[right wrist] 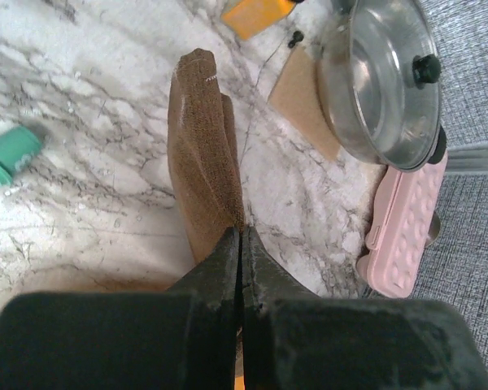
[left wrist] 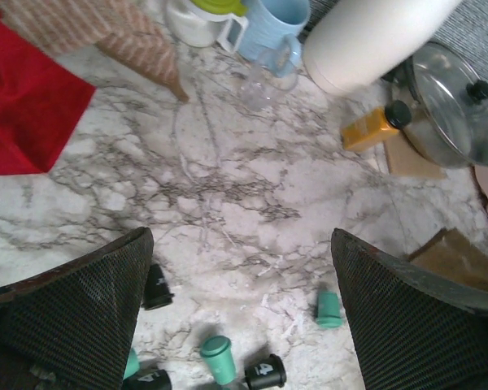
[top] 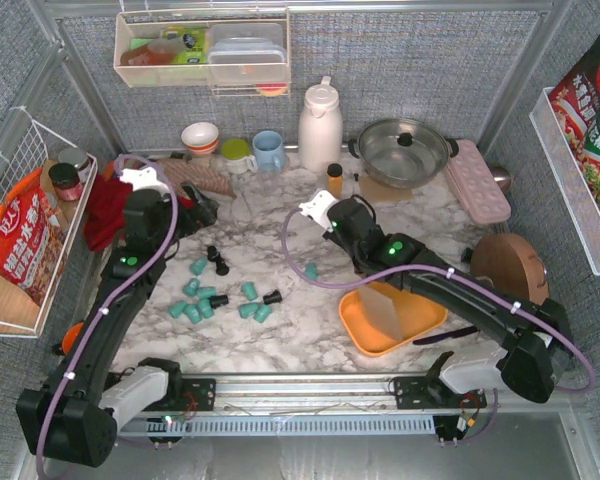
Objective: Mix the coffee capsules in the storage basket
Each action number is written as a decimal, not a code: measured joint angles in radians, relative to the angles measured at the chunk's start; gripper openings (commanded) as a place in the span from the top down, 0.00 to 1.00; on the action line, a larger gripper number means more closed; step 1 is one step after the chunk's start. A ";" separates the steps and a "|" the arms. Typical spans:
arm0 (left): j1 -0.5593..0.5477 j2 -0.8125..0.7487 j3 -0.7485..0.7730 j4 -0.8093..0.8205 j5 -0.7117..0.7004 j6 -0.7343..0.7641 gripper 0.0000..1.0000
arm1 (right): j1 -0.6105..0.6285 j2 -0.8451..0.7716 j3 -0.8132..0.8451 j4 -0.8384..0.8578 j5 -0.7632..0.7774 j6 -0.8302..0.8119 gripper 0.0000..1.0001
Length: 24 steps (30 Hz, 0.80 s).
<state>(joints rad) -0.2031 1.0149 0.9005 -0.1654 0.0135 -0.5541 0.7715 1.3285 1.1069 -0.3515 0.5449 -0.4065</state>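
Note:
The orange storage basket (top: 380,345) lies at the front right of the table, partly under my right arm, and I see no capsules in it. Several teal and black coffee capsules (top: 206,300) lie scattered on the marble left of centre, and one teal capsule (top: 310,270) lies apart near the middle. My left gripper (top: 197,210) is open and empty just behind the pile; its wrist view (left wrist: 240,244) shows a teal capsule (left wrist: 218,357) and a black capsule (left wrist: 265,372) below the fingers. My right gripper (top: 322,212) is shut on a piece of brown material in its wrist view (right wrist: 211,77), with the lone teal capsule (right wrist: 12,154) to its left.
At the back stand an amber bottle (top: 334,180), a lidded steel pot (top: 404,150), a white thermos (top: 320,125), mugs (top: 268,150) and a pink egg tray (top: 477,180). A red cloth (top: 105,210) lies at the left and a round wooden piece (top: 508,262) at the right.

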 measured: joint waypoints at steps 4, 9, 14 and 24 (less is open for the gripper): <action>-0.084 0.018 0.019 0.011 -0.030 0.000 0.01 | -0.009 -0.011 0.047 0.000 0.007 0.026 1.00; -0.191 0.032 0.005 0.076 -0.037 0.018 0.01 | -0.019 -0.041 0.115 -0.005 0.015 0.061 1.00; -0.306 0.054 -0.035 0.170 -0.034 0.056 0.02 | -0.022 -0.075 0.156 -0.005 -0.017 0.067 1.00; -0.484 0.042 -0.174 0.511 0.014 0.332 0.02 | -0.038 -0.129 0.241 0.004 -0.169 0.025 1.00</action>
<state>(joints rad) -0.6868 1.0565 0.7261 0.3458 0.0273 -0.2222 0.7334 1.1995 1.3479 -0.3477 0.3756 -0.3817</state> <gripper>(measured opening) 0.974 0.003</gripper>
